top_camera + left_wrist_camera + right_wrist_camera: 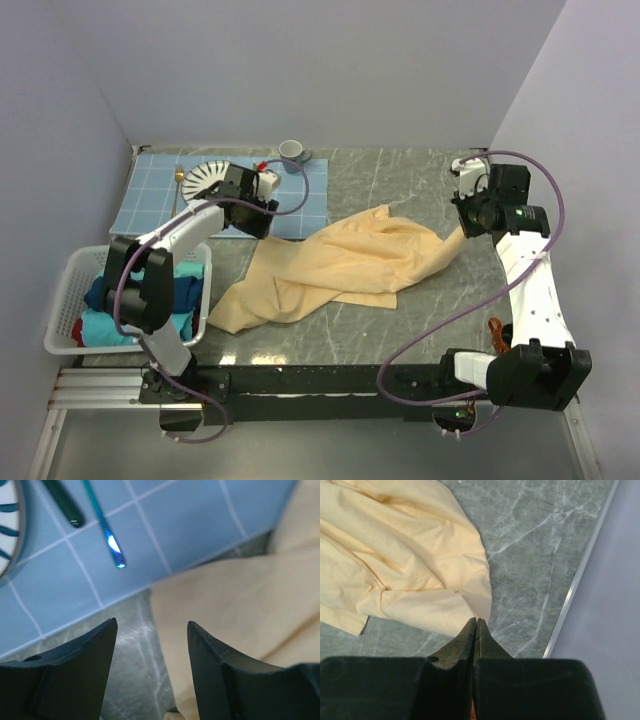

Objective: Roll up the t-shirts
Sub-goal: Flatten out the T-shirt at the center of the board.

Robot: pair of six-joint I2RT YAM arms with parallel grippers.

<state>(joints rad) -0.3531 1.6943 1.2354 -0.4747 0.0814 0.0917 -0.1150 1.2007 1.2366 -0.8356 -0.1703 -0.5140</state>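
The left arm reaches forward from its base at the desk's (400, 180) near left corner, elbow raised over the white basket (68, 300), with its wrist bent down at the near edge of the blue grid placemat (160, 200). The left gripper (152, 630) points down with its jaws spread apart and nothing between them, over bare grey stone and the border of the yellow t-shirt (340, 265). The right arm stretches from the near right corner along the desk's right edge. The right gripper (476, 622) is clamped tight on the yellow t-shirt's hem corner, which rises to a point at the tips. The shirt lies crumpled diagonally across the middle of the desk. A teal t-shirt (100, 325) and a navy t-shirt (185, 290) sit in the basket at the left edge.
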